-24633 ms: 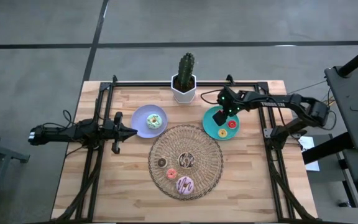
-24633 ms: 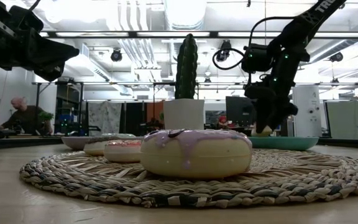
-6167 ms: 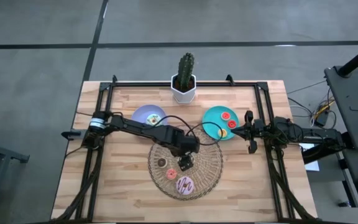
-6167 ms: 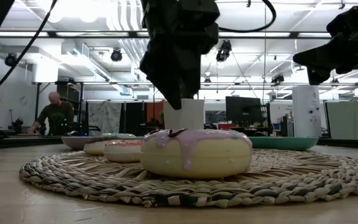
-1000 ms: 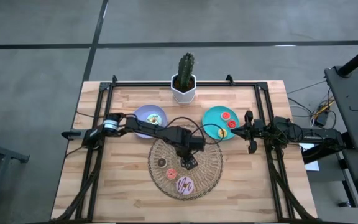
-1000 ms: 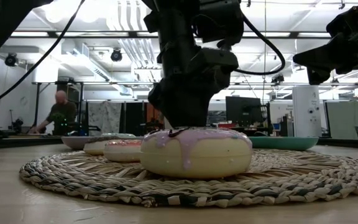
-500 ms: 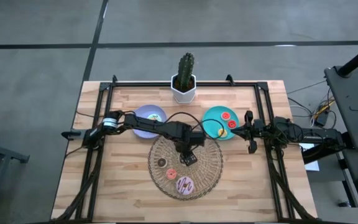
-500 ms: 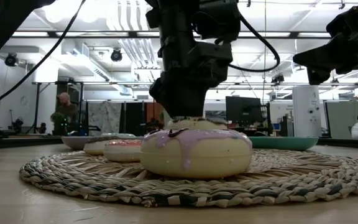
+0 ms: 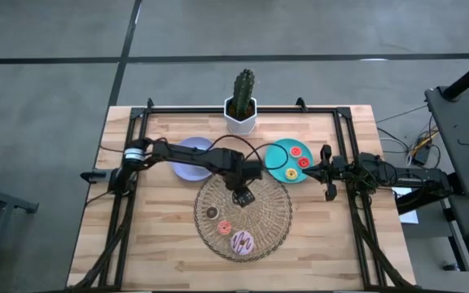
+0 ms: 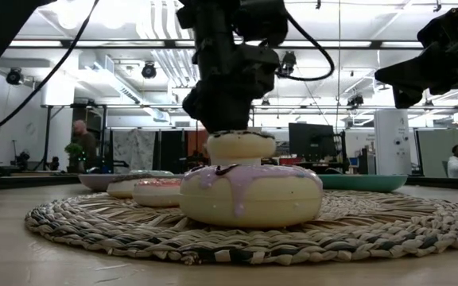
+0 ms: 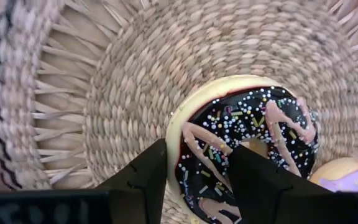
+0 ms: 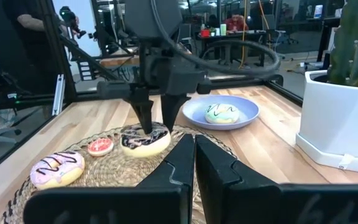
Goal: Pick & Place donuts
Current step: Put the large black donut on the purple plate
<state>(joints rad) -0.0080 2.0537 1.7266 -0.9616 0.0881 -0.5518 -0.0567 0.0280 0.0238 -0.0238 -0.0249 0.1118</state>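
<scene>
Carrying brown-white donut (image 11: 247, 146), clamped through its rim by left gripper (image 11: 197, 180), above wicker mat (image 11: 73, 93); keeping level toward lavender plate (image 12: 244, 115). Right gripper (image 12: 195, 152) waiting, fingers together.

Left arm reaches from the bench's left edge toward its middle, wrist bent steeply down, so that the left pincer (image 9: 242, 195) points at the surface below. Its two dark fingers (image 11: 143, 180) are closed on the brown-white donut (image 11: 244, 146), raised off the surface. Right arm lies low along the bench's right side, the right pincer (image 9: 325, 172) with fingers pressed together, pointing inward.
</scene>
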